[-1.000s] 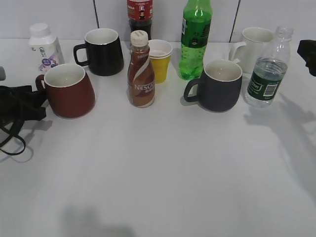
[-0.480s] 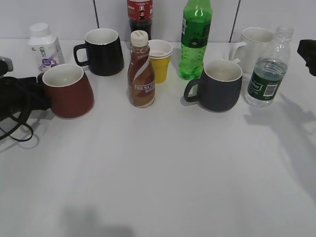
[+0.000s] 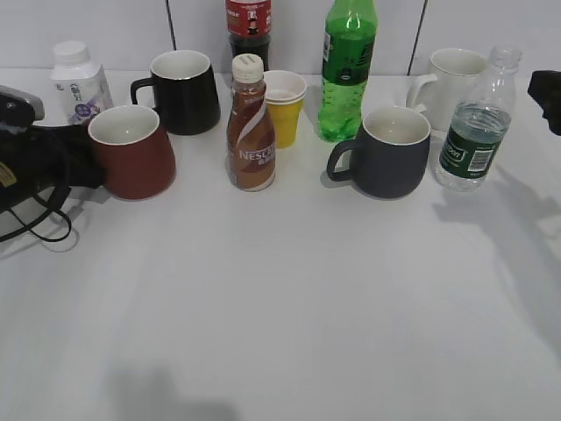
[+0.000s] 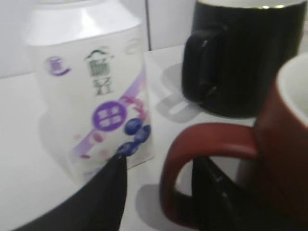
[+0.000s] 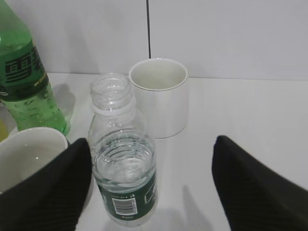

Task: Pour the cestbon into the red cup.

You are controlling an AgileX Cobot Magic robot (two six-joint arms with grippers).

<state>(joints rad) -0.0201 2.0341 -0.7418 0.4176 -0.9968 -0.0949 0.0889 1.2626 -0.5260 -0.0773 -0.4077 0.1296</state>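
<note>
The left end effector (image 4: 159, 197) sits at the worktop's left edge with its two fingers straddling the red cup's (image 3: 133, 151) loop handle, not visibly clenched on it. The right end effector (image 5: 149, 187) is spread wide at the right edge, released, with the uncapped cestbon (image 5: 125, 168) standing ahead of its fingers. The white worktop (image 3: 289, 298) is bare along its near edge and meets a pale tiled wall (image 3: 105, 31) at the far edge.

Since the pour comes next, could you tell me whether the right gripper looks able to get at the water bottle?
Probably yes: the right gripper is open, its fingers still short of the uncapped water bottle, nothing between; the white mug stands behind.
</note>
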